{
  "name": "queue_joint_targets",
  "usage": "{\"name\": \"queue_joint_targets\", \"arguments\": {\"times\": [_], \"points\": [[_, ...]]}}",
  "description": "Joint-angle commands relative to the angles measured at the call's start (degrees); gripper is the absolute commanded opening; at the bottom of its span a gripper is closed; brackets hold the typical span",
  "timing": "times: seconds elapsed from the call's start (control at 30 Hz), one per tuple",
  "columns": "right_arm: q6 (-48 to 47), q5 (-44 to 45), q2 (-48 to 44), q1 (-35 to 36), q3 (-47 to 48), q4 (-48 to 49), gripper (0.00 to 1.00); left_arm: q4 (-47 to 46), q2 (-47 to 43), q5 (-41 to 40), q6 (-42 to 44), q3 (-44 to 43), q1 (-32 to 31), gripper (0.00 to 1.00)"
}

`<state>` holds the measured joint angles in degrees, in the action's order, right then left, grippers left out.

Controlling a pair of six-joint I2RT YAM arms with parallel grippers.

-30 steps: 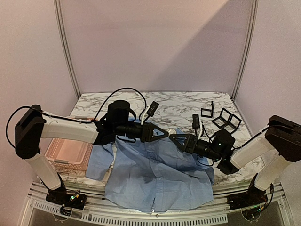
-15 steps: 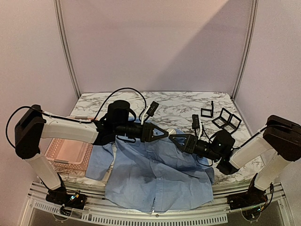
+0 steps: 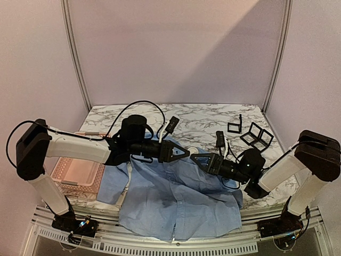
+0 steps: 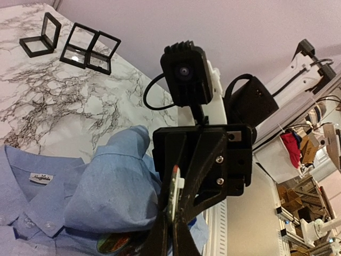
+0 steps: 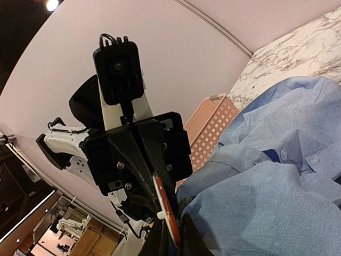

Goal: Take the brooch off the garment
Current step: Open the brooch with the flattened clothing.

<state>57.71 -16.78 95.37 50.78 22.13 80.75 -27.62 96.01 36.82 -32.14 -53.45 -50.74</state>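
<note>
The left gripper (image 3: 185,154) is clenched on a raised fold of the light blue shirt (image 3: 176,197), which is spread at the front centre of the marble table (image 3: 213,120). The right gripper (image 3: 198,159) meets it tip to tip, jaws nearly together at the brooch (image 5: 163,205), seen edge-on; can't tell if it's actually gripped. Of the two wrist views, only the left shows the collar label (image 4: 41,177) and black open boxes (image 4: 88,45). The right wrist view shows the pink basket (image 5: 210,125) instead.

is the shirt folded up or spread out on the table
Mostly spread out: the shirt lies open and wrinkled across the table, hem toward the arms' bases; only its collar end is bunched up.
</note>
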Motion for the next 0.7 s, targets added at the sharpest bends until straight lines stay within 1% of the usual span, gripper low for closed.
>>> {"name": "queue_joint_targets", "arguments": {"times": [0.0,0.2,0.43,0.67], "points": [[1.91,1.60,2.40,0.06,0.43,1.35,0.07,-3.50,-3.84,2.82,2.19,0.14,-1.94,0.00],[4.21,1.34,3.40,-0.02,0.52,3.22,0.06,-2.40,-4.53,2.81,4.43,0.33,-2.84,0.00],[4.94,0.92,2.90,-0.53,0.48,2.70,0.05,5.70,-4.66,2.53,10.65,-2.14,-5.02,0.00],[5.51,1.22,2.19,-1.04,0.21,2.15,0.04,8.37,-5.26,1.97,13.76,-2.55,-6.65,0.00]]}}
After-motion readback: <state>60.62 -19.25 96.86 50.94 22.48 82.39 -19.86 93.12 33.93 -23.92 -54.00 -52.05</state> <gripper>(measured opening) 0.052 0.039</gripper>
